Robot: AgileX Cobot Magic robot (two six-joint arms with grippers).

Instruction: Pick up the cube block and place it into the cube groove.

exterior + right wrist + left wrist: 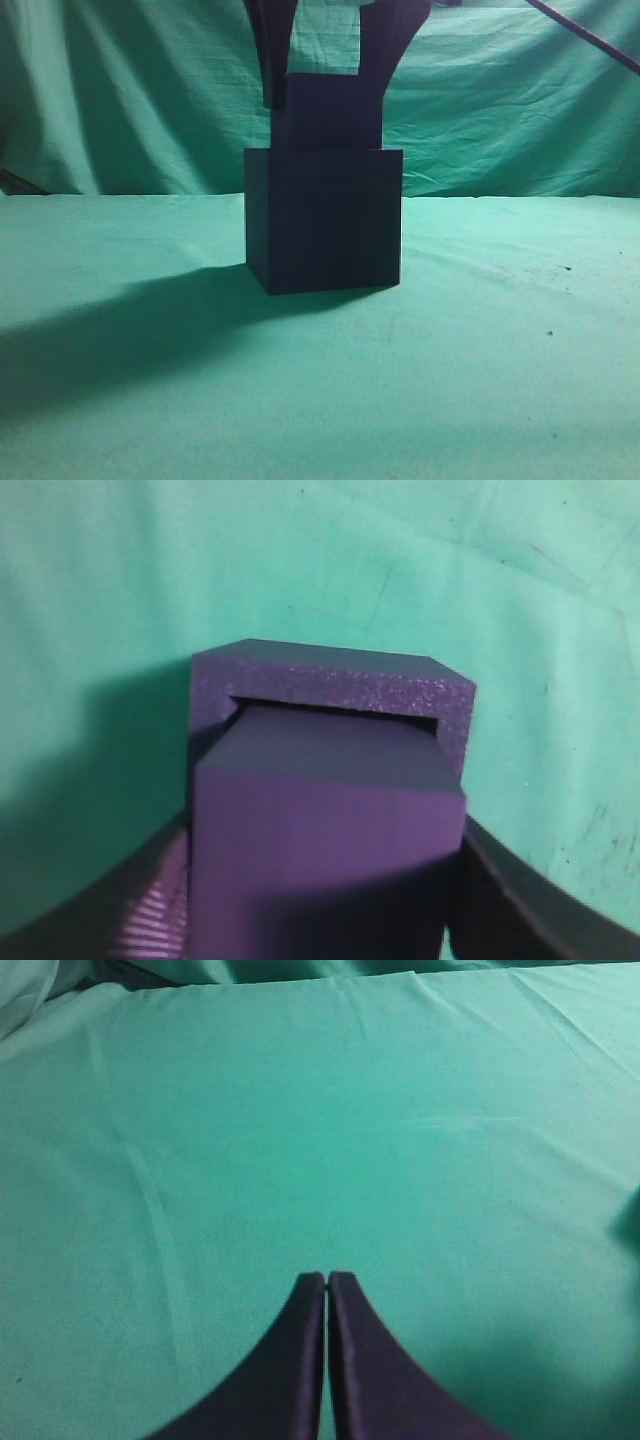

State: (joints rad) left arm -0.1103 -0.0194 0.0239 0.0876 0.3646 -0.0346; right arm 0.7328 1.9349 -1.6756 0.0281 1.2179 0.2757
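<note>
The cube groove [322,220] is a large dark navy box in the middle of the green table. The cube block [330,110] is smaller and purple, and its lower part sits in the box's top opening. My right gripper [328,95] comes down from above and is shut on the block's sides. In the right wrist view the block [325,830] fills the space between the fingers, with the groove's rim [330,680] around its far end. My left gripper [327,1278] is shut and empty over bare cloth.
A green cloth [500,350] covers the table and hangs as a backdrop behind. A dark shadow lies on the cloth to the left of the box. A thin dark cable [585,35] crosses the top right corner.
</note>
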